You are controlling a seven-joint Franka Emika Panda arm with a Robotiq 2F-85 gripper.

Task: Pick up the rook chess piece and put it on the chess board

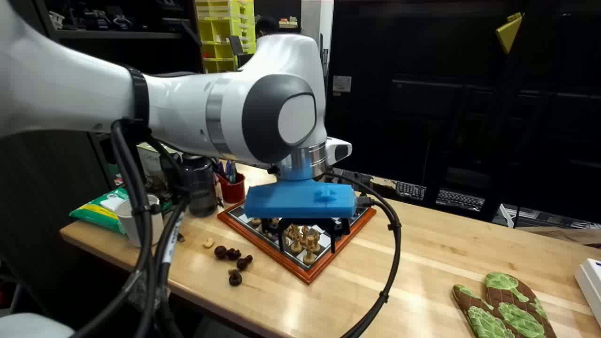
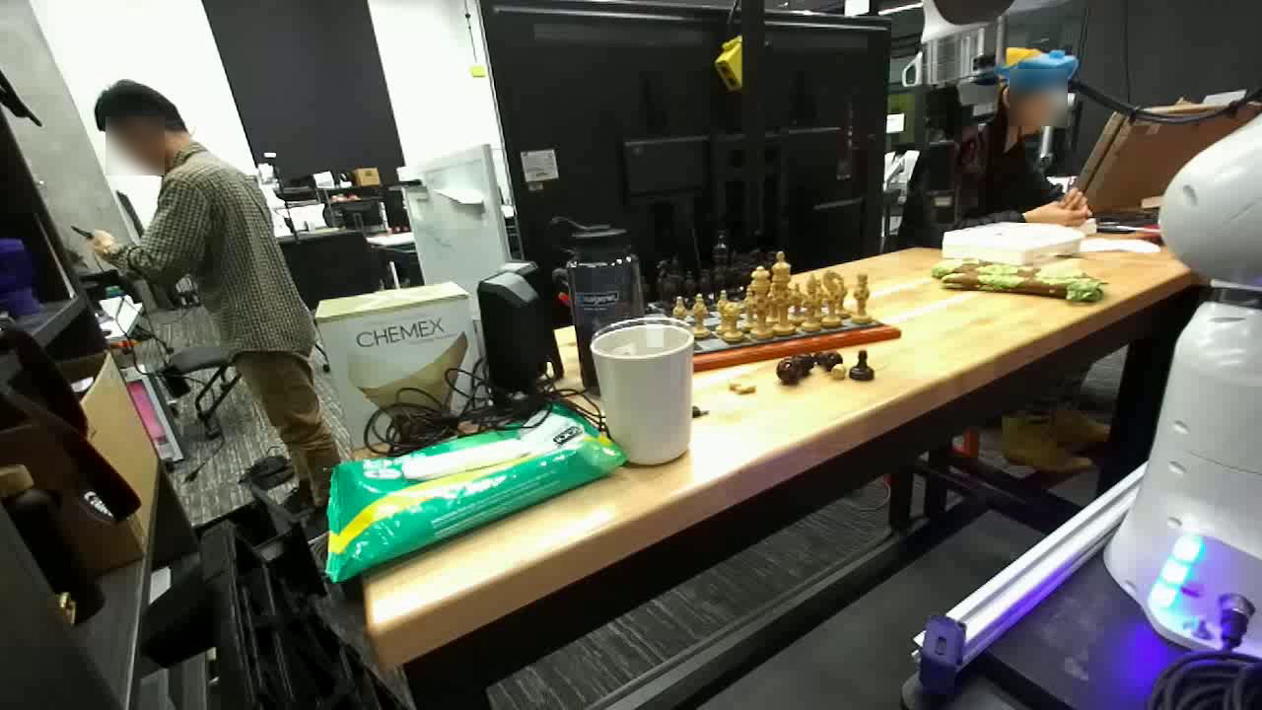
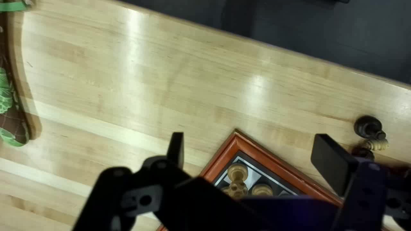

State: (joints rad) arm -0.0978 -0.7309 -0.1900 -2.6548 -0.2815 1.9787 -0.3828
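The chess board (image 1: pixel 293 267) has a reddish-brown rim and lies on the table. Its rim shows also in an exterior view (image 2: pixel 749 354) and the wrist view (image 3: pixel 274 155). A light wooden piece with a notched top, seemingly a rook (image 3: pixel 237 187), stands at the board's near corner; it shows in both exterior views (image 1: pixel 309 257) (image 2: pixel 861 301). Several dark pieces (image 1: pixel 242 263) and a light ridged piece (image 3: pixel 376 144) lie off the board; I cannot tell whether that one is a rook. My gripper (image 3: pixel 253 154) is open above the board corner, holding nothing. Its body hides much of the board.
Light pieces (image 2: pixel 782 296) crowd the board's near side, with dark ones behind. A white cup (image 2: pixel 646 394), dark bottle (image 2: pixel 601 296) and green wipes packet (image 2: pixel 463 493) stand at the table's end. A red pen cup (image 1: pixel 232 188) is behind the board. A patterned mitt (image 1: pixel 512 305) lies opposite.
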